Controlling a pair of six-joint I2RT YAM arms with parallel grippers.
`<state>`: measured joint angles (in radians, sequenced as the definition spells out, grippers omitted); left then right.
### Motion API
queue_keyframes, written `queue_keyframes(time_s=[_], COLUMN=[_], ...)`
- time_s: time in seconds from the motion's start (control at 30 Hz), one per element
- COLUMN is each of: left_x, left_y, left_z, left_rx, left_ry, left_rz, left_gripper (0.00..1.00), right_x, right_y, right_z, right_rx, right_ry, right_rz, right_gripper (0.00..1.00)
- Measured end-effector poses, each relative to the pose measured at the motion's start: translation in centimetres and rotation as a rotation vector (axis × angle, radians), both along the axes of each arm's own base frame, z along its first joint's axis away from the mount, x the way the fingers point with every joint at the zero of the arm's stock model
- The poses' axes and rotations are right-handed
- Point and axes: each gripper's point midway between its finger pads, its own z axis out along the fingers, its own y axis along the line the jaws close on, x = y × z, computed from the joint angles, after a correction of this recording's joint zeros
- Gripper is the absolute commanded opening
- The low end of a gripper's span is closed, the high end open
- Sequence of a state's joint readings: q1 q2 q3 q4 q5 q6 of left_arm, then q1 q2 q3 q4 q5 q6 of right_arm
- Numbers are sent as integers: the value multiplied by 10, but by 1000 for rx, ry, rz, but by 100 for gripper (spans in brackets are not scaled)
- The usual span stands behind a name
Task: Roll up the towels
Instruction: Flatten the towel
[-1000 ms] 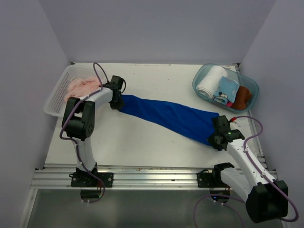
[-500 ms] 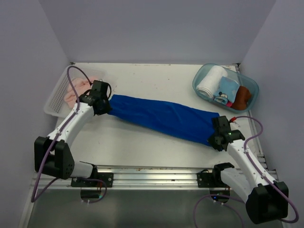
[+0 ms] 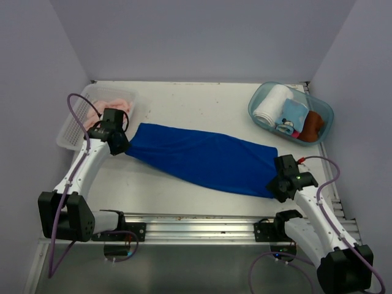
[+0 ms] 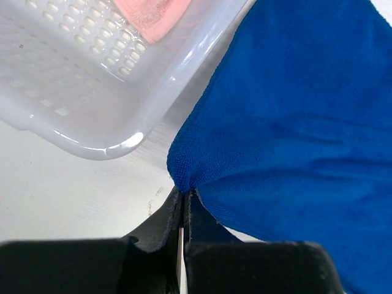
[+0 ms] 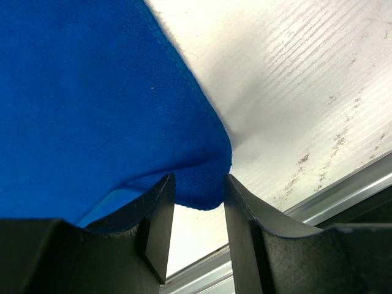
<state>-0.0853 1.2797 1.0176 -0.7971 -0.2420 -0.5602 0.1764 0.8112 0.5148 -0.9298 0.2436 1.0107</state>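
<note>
The royal blue towel lies stretched out flat across the middle of the table. My left gripper is shut on its left corner; the left wrist view shows the blue towel pinched at the tips of the left gripper. My right gripper is at the right corner. In the right wrist view its jaws stand apart, with the corner of the blue towel lying loose between them in the right gripper. The pale pink towel lies bunched in the white basket just behind the left gripper.
A clear tub at the back right holds a rolled white towel, a light blue printed cloth and a brown item. The metal rail runs along the near edge. The white basket sits close beside the left gripper.
The left arm swung out to the left, drawing the towel's left end with it and laying the cloth out wider. The right gripper's jaws opened off the right corner.
</note>
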Motion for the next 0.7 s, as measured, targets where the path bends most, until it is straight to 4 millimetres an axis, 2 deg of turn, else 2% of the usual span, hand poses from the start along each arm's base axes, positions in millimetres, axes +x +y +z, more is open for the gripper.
queue_keyframes(time_s=[0.17,0.33,0.5,0.7], left_x=[6,7,7,7], left_y=[-1,-3,-6,-8], left_z=[9,8,8,8], left_rx=[-7,-23,-35,-44], left_ry=[-26,-25,-23,-24], left_rz=[-1,-8,-17,-23], left_gripper=[0,0,0,0], right_x=[-8,-22,-23,-25], right_y=[1,6,8,7], right_z=[-10,-27,-27,-20], right_rx=[9,49,65,76], right_ry=[28,66,67,23], right_rz=[-17,-40,-58,-72], right_gripper=[40,40,40,44])
